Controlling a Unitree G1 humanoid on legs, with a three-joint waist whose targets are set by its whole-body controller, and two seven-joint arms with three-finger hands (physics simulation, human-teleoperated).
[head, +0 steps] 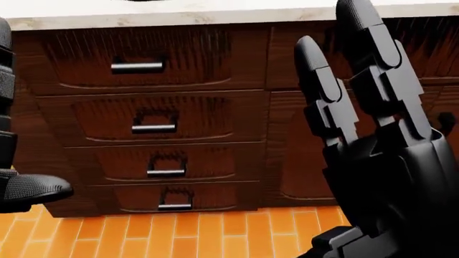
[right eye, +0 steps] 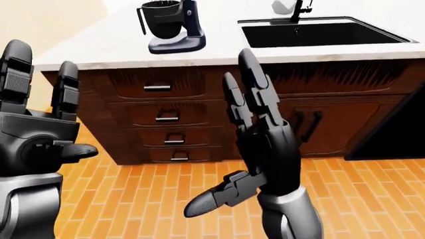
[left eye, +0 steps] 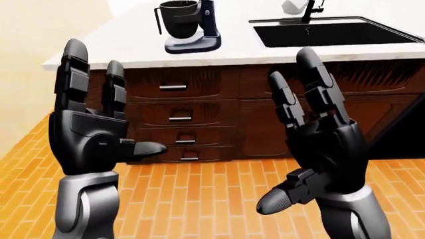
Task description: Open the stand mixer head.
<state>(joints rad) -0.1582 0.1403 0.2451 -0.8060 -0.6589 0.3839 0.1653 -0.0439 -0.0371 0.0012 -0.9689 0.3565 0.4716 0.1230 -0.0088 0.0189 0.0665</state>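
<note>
A dark stand mixer [left eye: 189,27] with its bowl stands on the pale marble counter [left eye: 126,55] at the top of the left-eye view; the picture's upper edge cuts off its top. Both my black hands are raised well short of the counter and below the mixer. My left hand [left eye: 109,107] is open, fingers upright and thumb pointing right, holding nothing. My right hand [left eye: 299,124] is also open and empty, its fingers [head: 359,59] spread upward over the cabinet fronts. In the head view only a sliver of the mixer's base shows at the top edge.
A black sink [left eye: 332,32] with a dark faucet [left eye: 309,10] is set in the counter right of the mixer. Beneath the counter is a stack of dark wooden drawers [head: 154,129] with metal handles, and cabinet doors [right eye: 312,124] to their right. The floor [left eye: 199,189] is orange brick.
</note>
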